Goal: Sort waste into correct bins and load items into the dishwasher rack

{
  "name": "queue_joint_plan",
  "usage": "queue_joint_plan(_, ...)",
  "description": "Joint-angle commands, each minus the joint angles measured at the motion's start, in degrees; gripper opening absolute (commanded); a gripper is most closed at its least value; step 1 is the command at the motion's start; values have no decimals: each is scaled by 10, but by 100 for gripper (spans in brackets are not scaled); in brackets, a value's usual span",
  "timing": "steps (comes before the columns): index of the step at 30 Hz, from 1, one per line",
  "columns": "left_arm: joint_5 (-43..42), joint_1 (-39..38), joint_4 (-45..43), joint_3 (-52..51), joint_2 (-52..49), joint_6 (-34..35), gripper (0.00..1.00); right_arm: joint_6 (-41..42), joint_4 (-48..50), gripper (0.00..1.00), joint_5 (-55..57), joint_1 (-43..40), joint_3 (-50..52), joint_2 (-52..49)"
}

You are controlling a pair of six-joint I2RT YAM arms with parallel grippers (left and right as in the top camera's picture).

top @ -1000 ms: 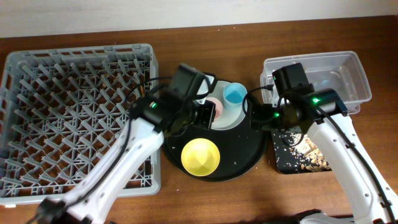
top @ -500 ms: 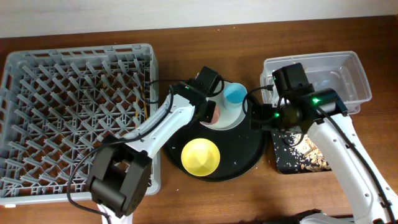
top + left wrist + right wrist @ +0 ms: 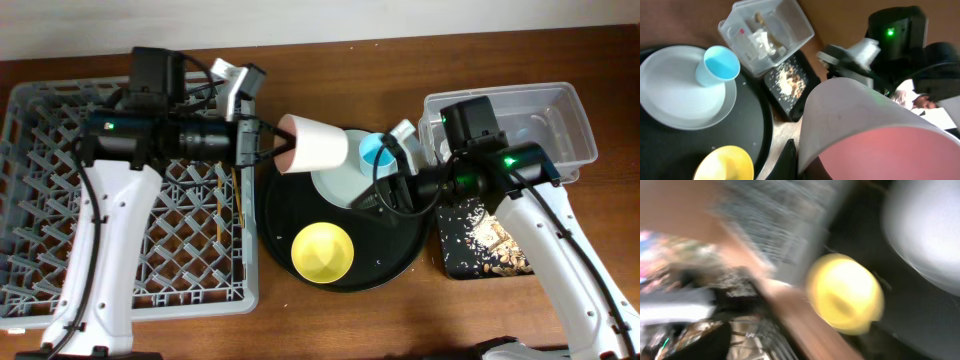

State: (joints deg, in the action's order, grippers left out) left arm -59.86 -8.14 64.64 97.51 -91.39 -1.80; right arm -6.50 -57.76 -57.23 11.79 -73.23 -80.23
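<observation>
1. The grey dishwasher rack (image 3: 60,210) stands on the left of the brown table (image 3: 330,40). The left arm (image 3: 110,230) hides a strip of it, and its left side runs out of the overhead view.
2. The round black tray (image 3: 385,262) is just beside the rack.
3. The clear tub (image 3: 545,120) is at the far right. On its wall there is a small red mark, too small to read. The right arm (image 3: 540,230), with a green light (image 3: 509,158), covers its left corner.
4. The shallow black tray (image 3: 478,250) lies in front of the tub, partly under the right arm, and carries beige food scraps (image 3: 788,80).
5. The pale plate (image 3: 345,185) rests on the round tray.
6. The yellow bowl (image 3: 322,252) sits on the round tray, near the plate.
7. The pink cup (image 3: 315,146) is in the air on its side, above the left part of the round tray. The left end effector (image 3: 268,148) is closed on its open end.
8. The light-blue cup (image 3: 377,150) stands upright on the plate.
9. The right end effector (image 3: 383,193) hovers over the plate. Its wrist view is blurred, but it is mostly open.
10. The chopsticks (image 3: 239,190) lie in the right part of the rack.
11. A white tissue (image 3: 761,41) and a brownish snack wrapper (image 3: 759,18), hard to make out, lie in the tub.
</observation>
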Motion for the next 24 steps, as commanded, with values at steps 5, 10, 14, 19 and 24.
queue_joint_plan(5,-173,-11,22,7,3,-61,0,61,292,99,-309,-31,-8,10)
queue_joint_plan(10,-169,-42,19,7,3,-69,0,143,350,94,-245,14,-8,10)
queue_joint_plan(14,-166,-42,19,7,3,-70,0,251,452,72,-231,21,-8,10)
queue_joint_plan(19,-99,-31,18,7,3,-69,8,255,434,47,-231,21,-8,10)
queue_joint_plan(24,139,135,27,7,3,-49,68,304,247,31,122,23,-9,10)
